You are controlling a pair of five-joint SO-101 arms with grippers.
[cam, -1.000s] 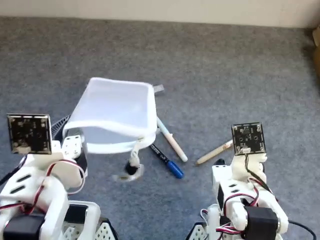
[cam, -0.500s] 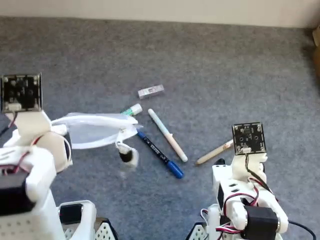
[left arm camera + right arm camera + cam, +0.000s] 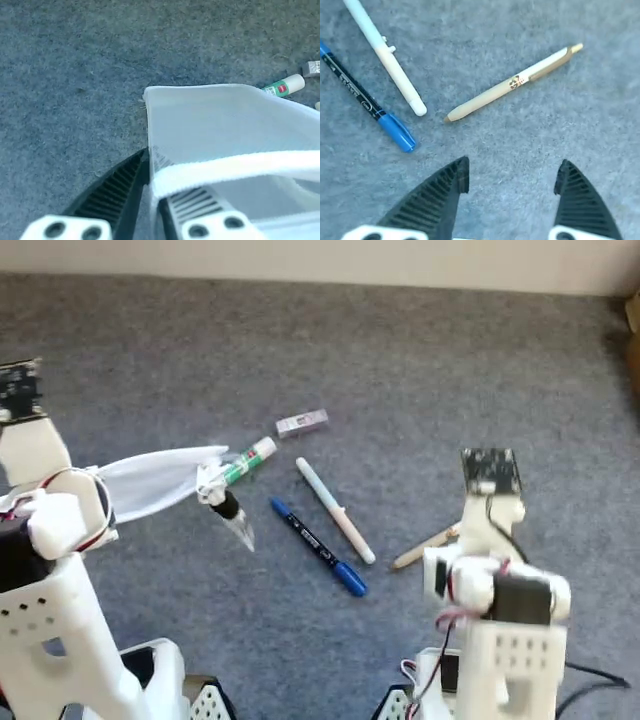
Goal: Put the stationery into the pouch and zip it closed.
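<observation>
My left gripper [image 3: 150,167] is shut on one edge of the white mesh pouch [image 3: 215,130], which hangs off the carpet at the left [image 3: 150,485] with a dark zip pull [image 3: 226,506] dangling from its tip. Just past the pouch lie a green-and-white marker [image 3: 245,462] and a small grey eraser box [image 3: 301,423]. A blue-capped black pen [image 3: 318,545], a white-and-beige pen [image 3: 335,508] and a tan pen [image 3: 515,82] lie on the carpet mid-table. My right gripper [image 3: 512,180] stands open above bare carpet, short of the tan pen.
Grey carpet [image 3: 420,370] covers the table, with wide free room at the back and right. The right arm's wrist hangs at the front right, hiding part of the tan pen [image 3: 425,543] in the high view.
The left arm has lowered the pouch and drawn it left, uncovering the green marker and eraser box. The right arm has come down and tipped forward a little.
</observation>
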